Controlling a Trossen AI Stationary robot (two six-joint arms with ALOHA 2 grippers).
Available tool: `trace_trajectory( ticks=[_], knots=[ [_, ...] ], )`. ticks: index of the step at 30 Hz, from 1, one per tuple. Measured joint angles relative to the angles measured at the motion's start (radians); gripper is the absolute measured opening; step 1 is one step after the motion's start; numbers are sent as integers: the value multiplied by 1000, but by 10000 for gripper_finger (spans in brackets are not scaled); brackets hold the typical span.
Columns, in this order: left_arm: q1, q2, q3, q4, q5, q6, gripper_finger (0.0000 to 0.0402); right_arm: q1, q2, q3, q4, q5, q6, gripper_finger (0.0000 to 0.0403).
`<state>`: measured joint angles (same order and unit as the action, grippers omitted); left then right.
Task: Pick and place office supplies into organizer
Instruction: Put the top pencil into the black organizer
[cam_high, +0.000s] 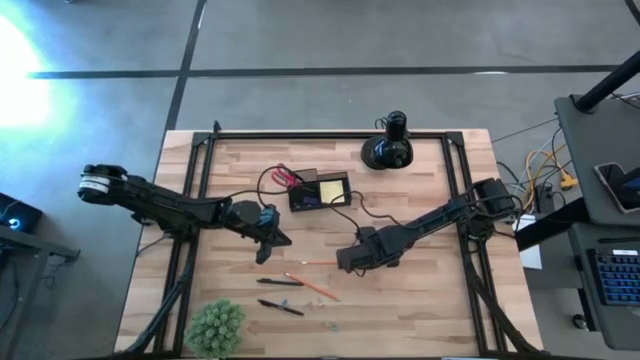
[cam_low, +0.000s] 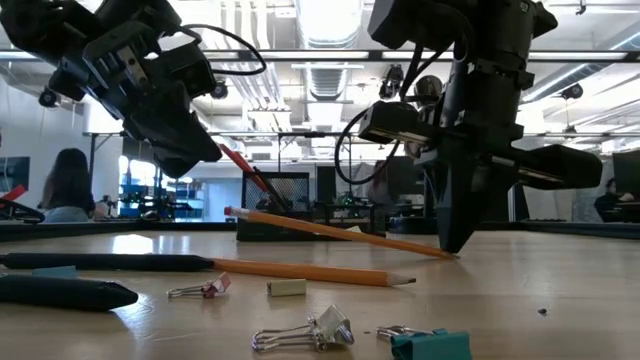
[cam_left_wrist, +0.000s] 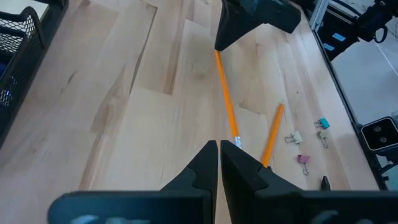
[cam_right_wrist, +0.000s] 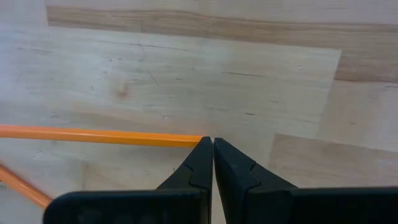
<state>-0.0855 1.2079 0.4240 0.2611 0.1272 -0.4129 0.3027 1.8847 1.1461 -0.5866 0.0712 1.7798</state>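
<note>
Pencils are what I am watching, two orange ones on the worktop (cam_high: 420, 300) in front of the organizer (cam_high: 320, 190). On the left, my left end effector (cam_high: 268, 250) hangs above the wood with its fingers pressed together on nothing. Just past it one black pen (cam_high: 278, 282) lies beside another (cam_high: 281, 307), with the lower pencil (cam_high: 312, 288) next to them. The upper pencil (cam_high: 316, 262) runs toward my right end effector (cam_high: 343, 262), whose tips are clenched on that pencil's end at the worktop. Red-handled scissors (cam_high: 284, 178) stand in the organizer, beside a yellow pad (cam_high: 331, 188) in it. Small binder clips (cam_low: 300, 335) sit nearest the low camera
</note>
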Motion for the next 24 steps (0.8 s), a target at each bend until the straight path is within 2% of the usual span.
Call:
trace_trajectory(
  ticks=[10,18,20,24],
  knots=[
    [-9,35,13,73,76,27,8,0,1,-4,3,3,0,8],
    [-40,132,45,102,108,10,76,0,2,-5,11,14,-9,8],
    [-61,165,55,109,88,29,84,0,2,-5,12,25,-9,9],
    [-120,213,82,104,-17,63,86,0,3,-5,18,35,-23,8]
  ],
)
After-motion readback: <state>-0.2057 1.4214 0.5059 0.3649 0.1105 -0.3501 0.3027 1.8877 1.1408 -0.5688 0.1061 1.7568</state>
